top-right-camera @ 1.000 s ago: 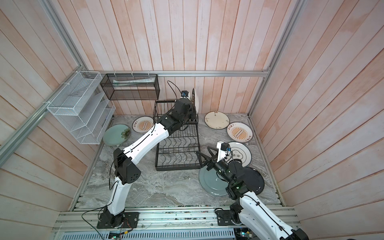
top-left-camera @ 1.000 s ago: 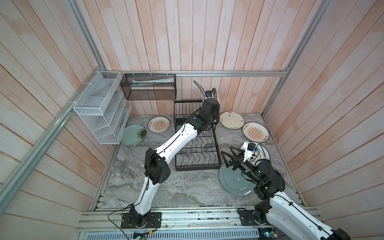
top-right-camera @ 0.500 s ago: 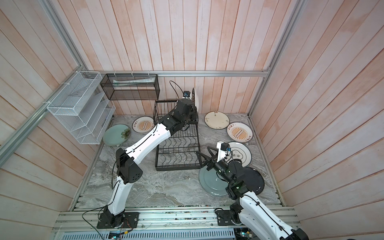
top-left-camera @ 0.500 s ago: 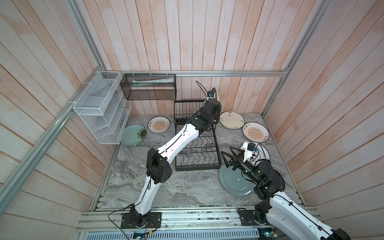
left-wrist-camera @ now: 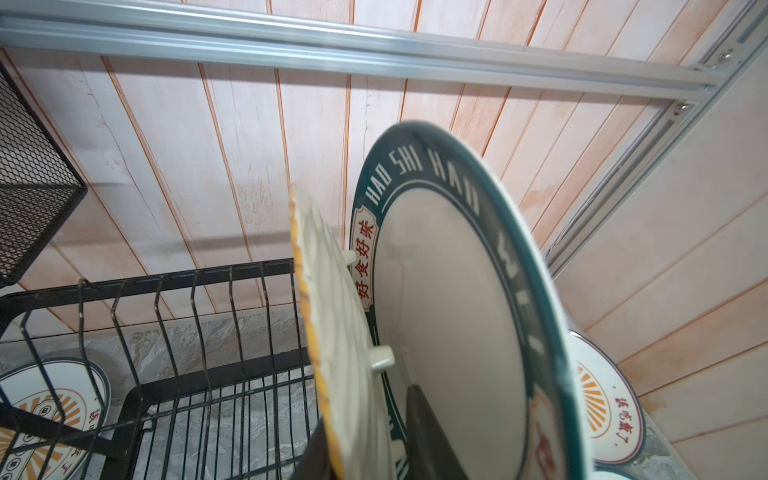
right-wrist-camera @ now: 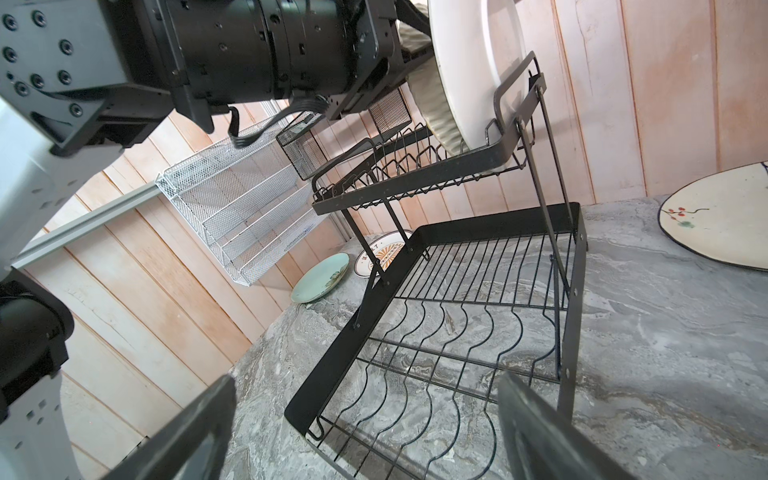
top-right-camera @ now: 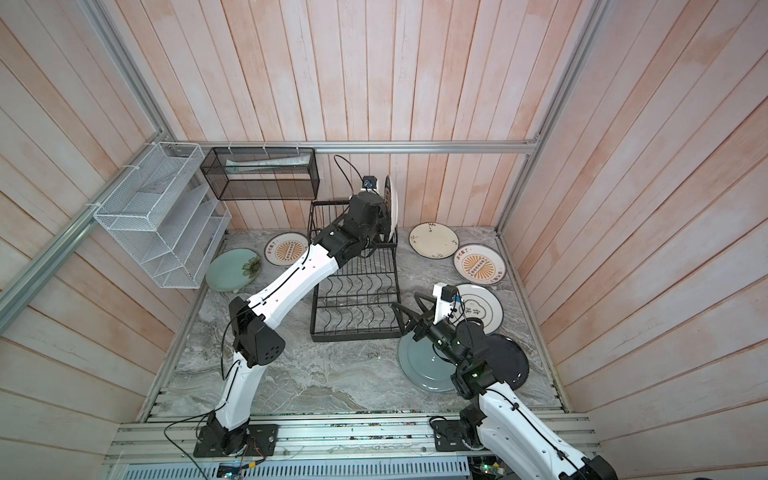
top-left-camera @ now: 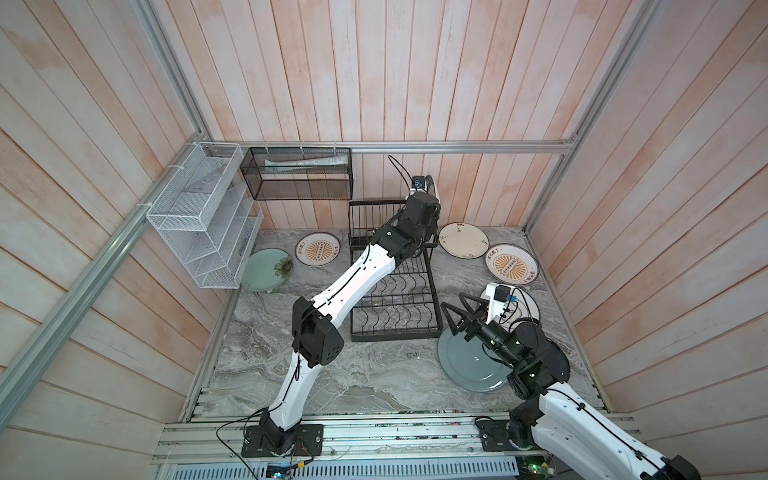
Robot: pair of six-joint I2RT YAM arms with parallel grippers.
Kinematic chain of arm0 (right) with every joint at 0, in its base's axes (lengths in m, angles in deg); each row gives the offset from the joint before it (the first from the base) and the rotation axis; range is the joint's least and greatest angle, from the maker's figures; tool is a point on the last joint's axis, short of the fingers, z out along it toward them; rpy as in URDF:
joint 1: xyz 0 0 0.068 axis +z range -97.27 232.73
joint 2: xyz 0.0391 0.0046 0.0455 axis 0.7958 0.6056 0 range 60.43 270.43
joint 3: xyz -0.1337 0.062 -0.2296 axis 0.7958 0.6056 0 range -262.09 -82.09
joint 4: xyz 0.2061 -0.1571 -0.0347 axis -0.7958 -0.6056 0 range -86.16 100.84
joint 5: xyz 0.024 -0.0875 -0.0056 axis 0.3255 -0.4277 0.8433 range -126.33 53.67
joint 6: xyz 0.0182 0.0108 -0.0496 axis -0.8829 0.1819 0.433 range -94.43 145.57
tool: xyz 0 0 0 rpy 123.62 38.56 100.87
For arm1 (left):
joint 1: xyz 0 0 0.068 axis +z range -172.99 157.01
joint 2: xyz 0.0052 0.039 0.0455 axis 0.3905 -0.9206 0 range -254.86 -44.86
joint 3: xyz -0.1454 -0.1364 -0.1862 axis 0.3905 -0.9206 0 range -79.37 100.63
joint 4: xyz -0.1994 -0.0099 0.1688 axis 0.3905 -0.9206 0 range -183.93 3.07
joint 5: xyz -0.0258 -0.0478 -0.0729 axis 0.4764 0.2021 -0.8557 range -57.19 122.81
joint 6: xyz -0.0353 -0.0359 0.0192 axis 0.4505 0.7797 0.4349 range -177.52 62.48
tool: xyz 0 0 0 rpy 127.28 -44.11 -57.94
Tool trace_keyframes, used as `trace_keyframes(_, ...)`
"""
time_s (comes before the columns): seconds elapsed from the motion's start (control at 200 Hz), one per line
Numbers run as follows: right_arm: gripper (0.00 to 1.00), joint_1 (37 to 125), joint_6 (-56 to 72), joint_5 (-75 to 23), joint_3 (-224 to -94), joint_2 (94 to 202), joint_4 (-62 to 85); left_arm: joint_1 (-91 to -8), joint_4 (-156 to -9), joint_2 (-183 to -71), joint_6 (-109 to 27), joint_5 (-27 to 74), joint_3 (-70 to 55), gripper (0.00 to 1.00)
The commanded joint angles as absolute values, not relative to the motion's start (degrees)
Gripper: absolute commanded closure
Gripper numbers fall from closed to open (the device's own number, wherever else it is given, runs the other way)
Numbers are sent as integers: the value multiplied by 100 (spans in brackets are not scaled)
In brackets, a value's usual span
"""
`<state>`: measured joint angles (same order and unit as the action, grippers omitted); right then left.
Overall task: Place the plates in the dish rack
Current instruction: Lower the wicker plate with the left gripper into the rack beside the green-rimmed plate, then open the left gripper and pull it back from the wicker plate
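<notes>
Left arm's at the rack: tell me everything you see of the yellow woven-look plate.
The yellow woven-look plate stands on edge, nearly upright, in the raised upper tier of the dish rack, close beside a green-ringed plate. Yellow rim, cream ribbed back, ceramic-looking. The fingers of the left gripper straddle its lower edge; one stands clear of it.

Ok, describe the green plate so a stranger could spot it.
Find the white mesh organizer on the left wall in both top views. Just below it, flat on the table, lies the pale green plate. Unlike the sunburst plate beside it, it bears one flower.
</notes>
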<state>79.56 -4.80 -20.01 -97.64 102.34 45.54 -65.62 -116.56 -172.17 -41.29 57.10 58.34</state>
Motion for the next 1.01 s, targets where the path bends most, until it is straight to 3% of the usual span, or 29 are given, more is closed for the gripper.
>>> trace_keyframes(0.0, 2, 7989, -493, -2084, -9782, 10242, 4579, -6534, -11738, -17193, -4208, 5662, 6013, 70)
trace_keyframes(0.435, 2, 7989, -484, -2104, -9791, 10278, 4564, -6535, -11467, -17184, -4063, 4972, 6019, 70)
trace_keyframes(0.595, 2, 7987, -484, -2088, -9801, 10288, 4551, -6534, -11428, -17213, -4087, 4959, 6142, 68)
trace_keyframes(0.69, 2, 7988, -484, -2099, -9809, 10275, 4541, -6526, -11368, -17204, -4118, 4912, 6169, 60)
trace_keyframes(1.0, 2, 7989, -449, -2117, -9823, 10265, 4495, -6473, -11606, -17035, -4074, 5114, 6227, 60)
